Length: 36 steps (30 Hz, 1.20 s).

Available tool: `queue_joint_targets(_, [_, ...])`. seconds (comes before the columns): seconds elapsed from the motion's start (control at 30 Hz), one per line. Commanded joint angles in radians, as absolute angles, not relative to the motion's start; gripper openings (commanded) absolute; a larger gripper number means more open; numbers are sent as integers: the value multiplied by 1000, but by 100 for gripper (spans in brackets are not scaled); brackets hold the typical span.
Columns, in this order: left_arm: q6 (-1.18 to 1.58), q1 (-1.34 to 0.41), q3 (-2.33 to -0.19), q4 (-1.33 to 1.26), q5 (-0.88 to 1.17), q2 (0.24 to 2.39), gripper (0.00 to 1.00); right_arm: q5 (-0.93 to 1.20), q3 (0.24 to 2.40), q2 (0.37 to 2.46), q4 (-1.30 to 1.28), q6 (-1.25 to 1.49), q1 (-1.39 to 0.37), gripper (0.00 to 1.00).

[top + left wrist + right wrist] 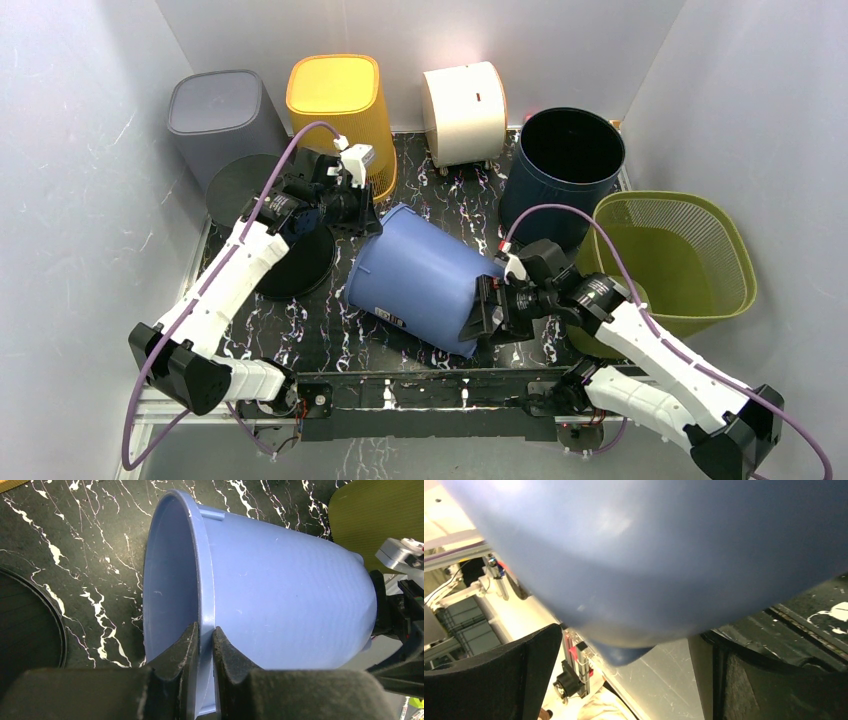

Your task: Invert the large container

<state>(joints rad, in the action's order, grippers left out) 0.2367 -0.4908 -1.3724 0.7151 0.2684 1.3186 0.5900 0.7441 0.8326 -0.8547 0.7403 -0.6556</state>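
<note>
Black marble tabletop (305, 332), pale grey walls (70, 150), blue container (420, 275) on its side

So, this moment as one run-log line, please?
blue container: on its side | left gripper: shut on rim | right gripper: open, around base

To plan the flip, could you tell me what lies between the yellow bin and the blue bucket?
The left claw, shut on the blue bucket's rim, as the top view shows.
</note>
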Motion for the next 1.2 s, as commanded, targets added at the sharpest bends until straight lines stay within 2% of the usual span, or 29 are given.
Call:
queue_joint_targets(0.0, [200, -494, -1336, 780, 258, 1317, 0, 528, 783, 870, -792, 717, -660, 98])
queue_joint_targets(0.17, [183, -494, -1309, 781, 277, 1316, 0, 570, 782, 886, -713, 713, -661, 98])
queue_joint_targets(0.4, [186, -494, -1266, 748, 294, 1333, 0, 736, 806, 874, -619, 713, -660, 97])
queue_joint_targets(0.7, [230, -494, -1247, 671, 354, 1352, 0, 775, 970, 870, -582, 762, -660, 97])
queue_joint_targets(1.17, [354, -495, -1199, 428, 435, 1410, 0, 746, 1212, 1004, -524, 790, -660, 97])
